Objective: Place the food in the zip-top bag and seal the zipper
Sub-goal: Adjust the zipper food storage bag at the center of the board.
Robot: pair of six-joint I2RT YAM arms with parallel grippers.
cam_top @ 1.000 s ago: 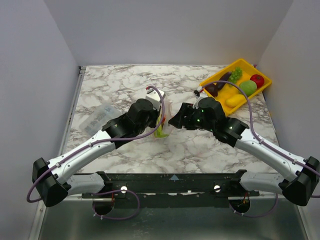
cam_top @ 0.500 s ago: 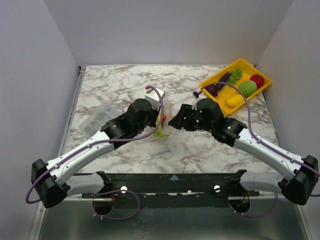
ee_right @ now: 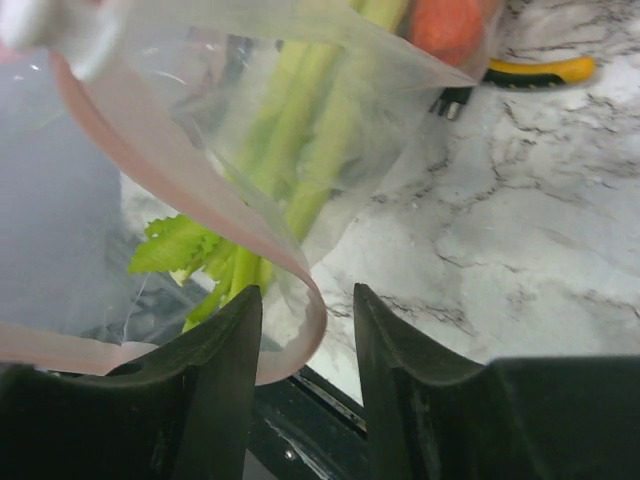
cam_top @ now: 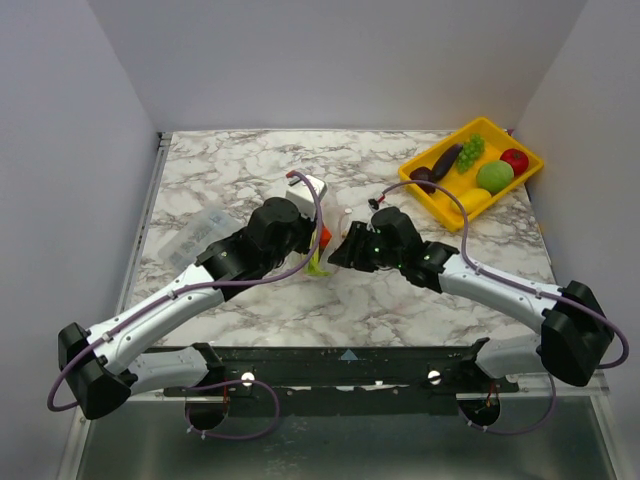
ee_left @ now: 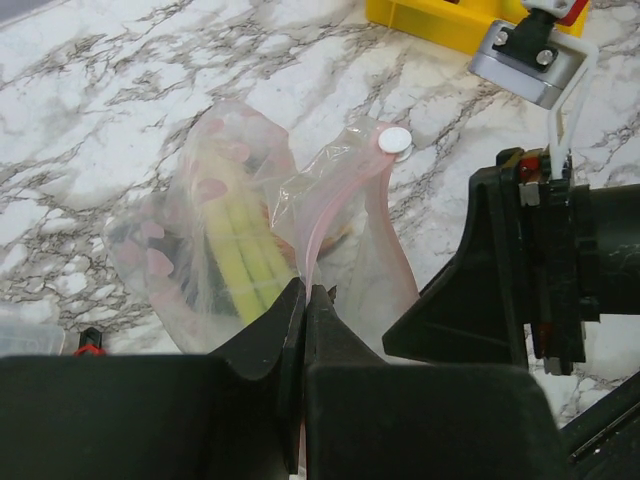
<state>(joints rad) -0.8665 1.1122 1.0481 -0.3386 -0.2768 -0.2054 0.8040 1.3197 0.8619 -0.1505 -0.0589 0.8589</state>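
Observation:
The zip-top bag (ee_left: 240,230) stands on the marble between my two grippers, also in the top view (cam_top: 323,252). A green leafy stalk (ee_right: 300,130) and a red round fruit (ee_right: 450,25) are inside it. My left gripper (ee_left: 305,290) is shut on the pink zipper (ee_left: 330,205) near its white slider (ee_left: 394,141). My right gripper (ee_right: 307,300) is open, with the curled pink zipper edge (ee_right: 300,325) between its fingers. In the top view the left gripper (cam_top: 316,243) and right gripper (cam_top: 338,252) almost meet at the bag.
A yellow tray (cam_top: 478,122) at the back right holds an eggplant (cam_top: 446,158), green grapes, a red fruit (cam_top: 514,159), a green fruit and a lemon (cam_top: 468,199). A clear rigid box (cam_top: 200,232) lies left. Yellow-handled pliers (ee_right: 535,72) lie beyond the bag.
My right arm has reached left, bringing its open gripper up to the bag's mouth. My left gripper has stayed shut on the zipper edge.

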